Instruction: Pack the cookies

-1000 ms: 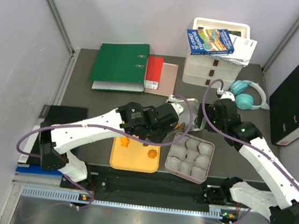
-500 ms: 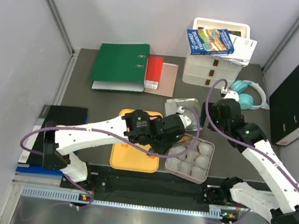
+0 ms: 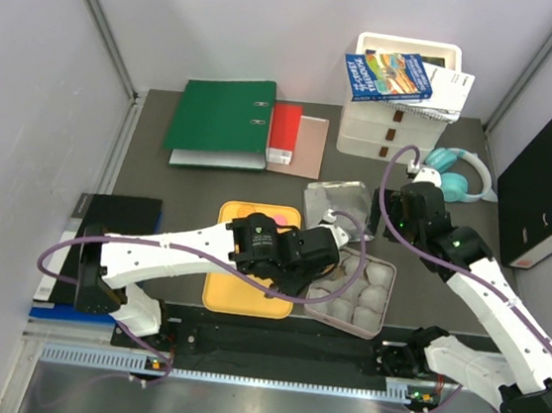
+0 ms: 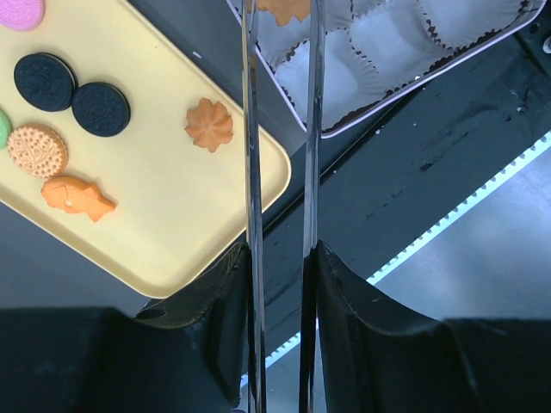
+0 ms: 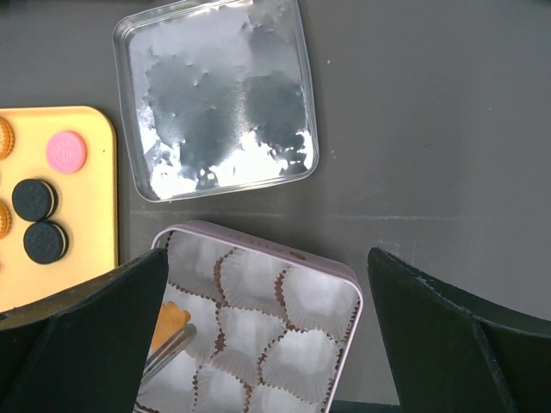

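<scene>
Status of packing, as I read it from my station: barely begun. Item in hand is one orange cookie [image 4: 284, 9], pinched between the narrowly set long blades of the left gripper [image 4: 281, 39] at the left side of the lilac tin [image 5: 258, 237]. It sits over or in one of the white paper cups [image 5: 301, 297], and I cannot tell whether it touches the paper yet. Every other cup I can see is empty, though the arm hides part of the tin from above. Stock on the yellow tray [image 4: 172, 224], well apart from those blades:

- one pink disc [image 4: 21, 10]
- two black sandwich cookies [image 4: 45, 82]
- two round orange biscuits [image 4: 37, 151]
- one fish-shaped orange piece [image 4: 77, 198]
- one orange flower [image 4: 209, 125]
- a sliver of green at the frame edge [image 4: 3, 129]

The right gripper [image 5: 267, 258] has its jaws spread wide and holds nothing; it hangs above the tin and the silver lid [image 5: 215, 95], which lies on the table just beyond the tin. By my judgement, outstanding work is to release this cookie, carry over every piece on the tray, and probably fit the lid.
</scene>
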Available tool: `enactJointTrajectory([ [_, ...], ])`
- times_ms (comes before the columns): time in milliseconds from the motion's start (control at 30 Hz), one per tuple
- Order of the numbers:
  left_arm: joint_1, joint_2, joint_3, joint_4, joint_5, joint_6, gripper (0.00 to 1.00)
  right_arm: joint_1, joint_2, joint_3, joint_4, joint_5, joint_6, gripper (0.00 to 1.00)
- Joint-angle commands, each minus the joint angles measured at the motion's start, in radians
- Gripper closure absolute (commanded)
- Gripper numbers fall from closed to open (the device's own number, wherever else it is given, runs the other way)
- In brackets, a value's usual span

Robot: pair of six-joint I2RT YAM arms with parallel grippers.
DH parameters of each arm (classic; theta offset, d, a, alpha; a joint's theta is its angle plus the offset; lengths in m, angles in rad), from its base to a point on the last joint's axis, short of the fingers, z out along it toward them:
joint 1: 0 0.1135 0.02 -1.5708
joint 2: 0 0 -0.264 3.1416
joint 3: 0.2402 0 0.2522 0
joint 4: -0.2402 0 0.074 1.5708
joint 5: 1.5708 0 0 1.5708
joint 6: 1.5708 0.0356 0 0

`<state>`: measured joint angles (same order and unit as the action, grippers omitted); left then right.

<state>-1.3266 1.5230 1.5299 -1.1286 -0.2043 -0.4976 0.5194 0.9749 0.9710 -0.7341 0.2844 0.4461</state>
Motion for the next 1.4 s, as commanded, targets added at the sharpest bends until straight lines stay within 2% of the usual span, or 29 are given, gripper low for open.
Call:
enactJointTrajectory([
  [0, -0.003, -0.040, -0.023, 0.012, -0.027, -0.015, 0.65, 0.008, -0.030, 0.017, 0.002, 0.006, 0.000, 0.01],
  [400, -0.003, -0.041, -0.013, 0.030, -0.086, -0.019, 0.53, 0.008, -0.047, 0.006, -0.001, 0.009, 0.005, 0.01],
  [700, -0.003, -0.044, 0.016, 0.015, -0.109, -0.036, 0.52, 0.008, -0.039, 0.011, 0.010, 0.004, 0.005, 0.01],
  [867, 0.000, -0.124, 0.010, -0.011, -0.323, -0.096, 0.52, 0.008, -0.038, 0.008, 0.018, -0.001, 0.003, 0.01],
  [1200, 0.197, -0.164, -0.158, -0.092, -0.360, -0.168, 0.51, 0.008, -0.028, -0.002, 0.035, -0.022, 0.005, 0.01],
  [1367, 0.222, -0.153, -0.235, -0.114, -0.366, -0.219, 0.50, 0.008, -0.038, -0.011, 0.025, -0.017, 0.005, 0.01],
])
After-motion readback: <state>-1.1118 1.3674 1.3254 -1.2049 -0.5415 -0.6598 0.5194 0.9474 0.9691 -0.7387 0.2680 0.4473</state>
